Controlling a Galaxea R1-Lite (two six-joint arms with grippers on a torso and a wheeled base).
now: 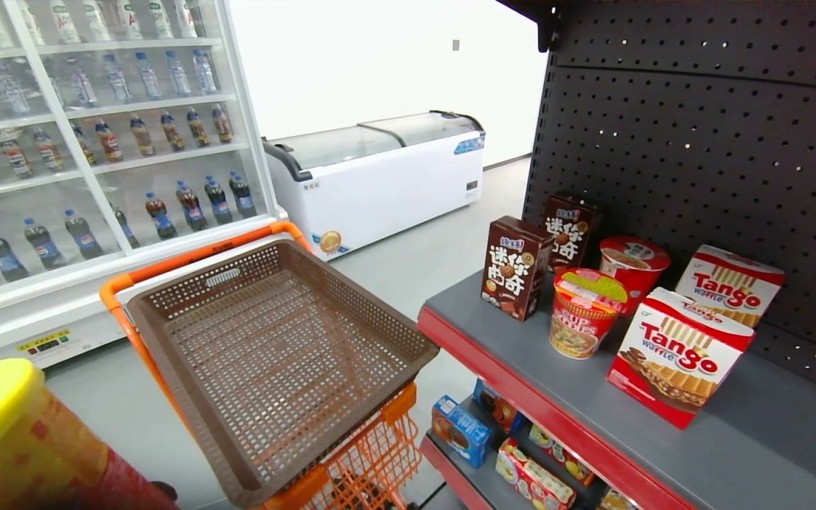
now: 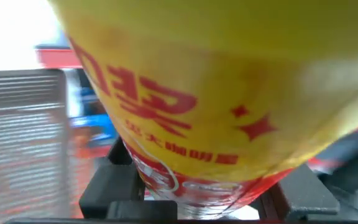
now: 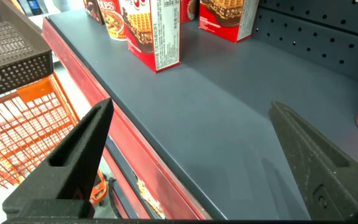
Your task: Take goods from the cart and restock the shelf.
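- The left gripper (image 2: 207, 194) is clamped on a yellow-lidded can (image 1: 4, 439), with a black finger (image 2: 107, 186) on either side of its red and yellow label.
- The can is held well apart from the shelf (image 1: 769, 439), on the far side of the brown basket (image 1: 273, 340) that sits on the orange cart (image 1: 372, 460).
- The right gripper (image 3: 191, 109) hangs spread wide and empty over a bare grey stretch of the shelf.
- On the shelf stand brown boxes (image 1: 514, 268), cup noodles (image 1: 585, 312) and wafer boxes (image 1: 677, 354) (two of each).

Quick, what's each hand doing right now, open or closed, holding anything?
Left hand: closed on the yellow-lidded tub.
Right hand: open, empty, above the grey shelf.
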